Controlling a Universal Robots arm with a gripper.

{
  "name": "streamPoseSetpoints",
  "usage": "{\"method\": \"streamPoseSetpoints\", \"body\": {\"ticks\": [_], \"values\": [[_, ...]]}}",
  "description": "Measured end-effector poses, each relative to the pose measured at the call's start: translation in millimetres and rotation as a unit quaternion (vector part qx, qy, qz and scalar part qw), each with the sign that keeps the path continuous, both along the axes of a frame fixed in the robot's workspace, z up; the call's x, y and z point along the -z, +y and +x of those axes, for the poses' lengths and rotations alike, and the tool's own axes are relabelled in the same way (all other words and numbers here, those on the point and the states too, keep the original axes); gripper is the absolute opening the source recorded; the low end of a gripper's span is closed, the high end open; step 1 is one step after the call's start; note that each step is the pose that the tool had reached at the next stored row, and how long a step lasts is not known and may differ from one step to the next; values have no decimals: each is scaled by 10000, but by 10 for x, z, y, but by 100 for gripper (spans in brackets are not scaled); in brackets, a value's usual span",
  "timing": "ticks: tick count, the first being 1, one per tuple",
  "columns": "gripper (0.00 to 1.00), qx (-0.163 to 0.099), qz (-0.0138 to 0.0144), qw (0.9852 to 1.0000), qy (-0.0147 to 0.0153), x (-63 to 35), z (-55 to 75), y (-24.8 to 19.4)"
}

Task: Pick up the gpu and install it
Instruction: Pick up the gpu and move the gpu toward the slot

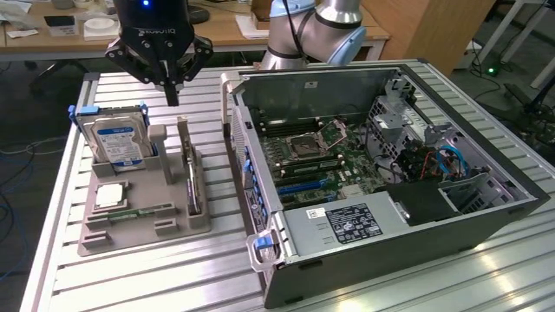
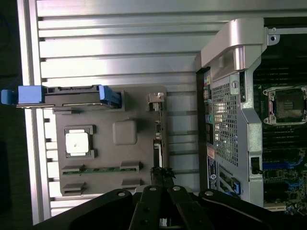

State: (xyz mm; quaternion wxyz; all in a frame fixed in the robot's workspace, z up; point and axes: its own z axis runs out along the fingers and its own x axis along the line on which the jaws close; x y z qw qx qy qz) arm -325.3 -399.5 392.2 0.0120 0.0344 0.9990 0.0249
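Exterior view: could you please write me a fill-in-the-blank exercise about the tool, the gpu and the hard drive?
1. The tool above the gray holder is ____ (open or shut).
2. The gpu stands on edge in the holder, and the tool holds ____.
3. The hard drive carries a label that is blue and ____.

Missing words: shut; nothing; white.

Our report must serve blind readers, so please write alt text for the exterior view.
A robot arm's closed tool hangs empty above one end of a graphics card that stands on edge in a grey tray on a metal table. A hard drive stands in the same tray, and an open computer case lies at the exterior view's right.
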Motion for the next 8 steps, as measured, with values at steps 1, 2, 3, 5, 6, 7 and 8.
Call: {"method": "streamPoseSetpoints", "body": {"ticks": [1,2,3,5,6,7,8], "values": [[11,0,0,10000,0,0,0,0],[11,1,0,10000,0,0,0,0],[11,0,0,10000,0,0,0,0],[11,0,0,10000,0,0,0,0],[11,0,0,10000,0,0,0,0],[11,0,0,10000,0,0,0,0],[11,0,0,10000,0,0,0,0]]}}
